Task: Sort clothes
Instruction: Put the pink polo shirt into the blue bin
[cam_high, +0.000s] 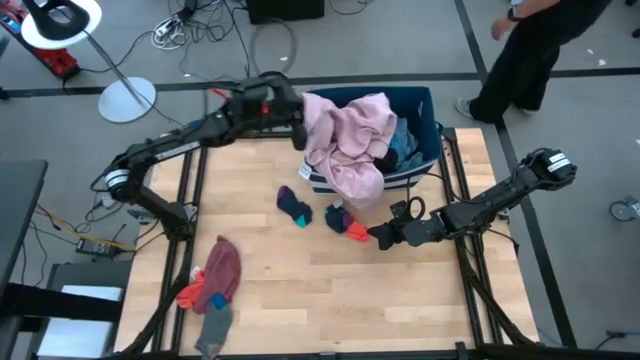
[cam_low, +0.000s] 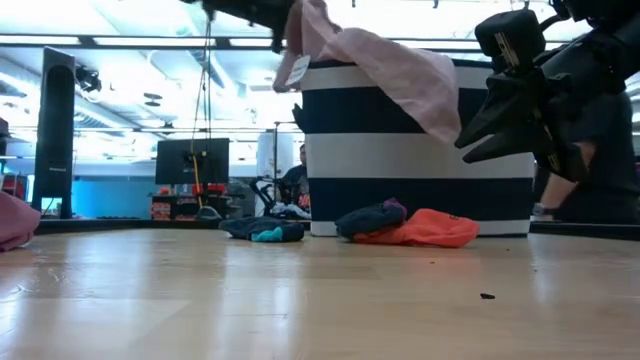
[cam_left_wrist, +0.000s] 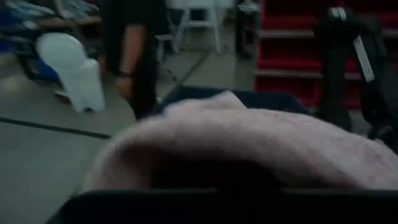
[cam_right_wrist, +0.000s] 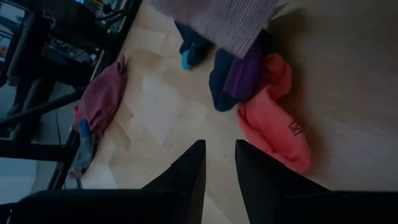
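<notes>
While the high view lays out the whole wooden bench (cam_high: 400, 300), the striped bin (cam_high: 425, 140) at its far edge serves as the landmark. A pink garment (cam_high: 350, 140) spills over the bin's near rim and down its front wall; bright blue cloth (cam_high: 405, 145) shows inside the bin only from above. The left gripper (cam_high: 298, 128) sits at the bin's left rim, against the pink garment's edge. Its wrist view is partly covered by pink fabric (cam_left_wrist: 249, 143), with the fingers hidden, so I cannot tell whether they are pinching it.

Just in front of the bin lie a dark sock with a teal toe (cam_high: 295, 208) and, beside it, a navy-and-purple sock (cam_high: 337, 217) touching a red-orange piece (cam_high: 357, 231). The low view shows these resting flat against the bin's base (cam_low: 420, 210). The right gripper (cam_high: 383, 236) hovers just beside the red-orange piece; the right wrist view shows its fingers (cam_right_wrist: 186, 171) spread a little, holding nothing, with that piece (cam_right_wrist: 273, 118) just beyond them.

Well away from the bin, at the bench's near-left corner, sits a heap of maroon, red-orange and grey clothes (cam_high: 215, 285). A person (cam_high: 530, 50) stands on the floor beyond the bin.
</notes>
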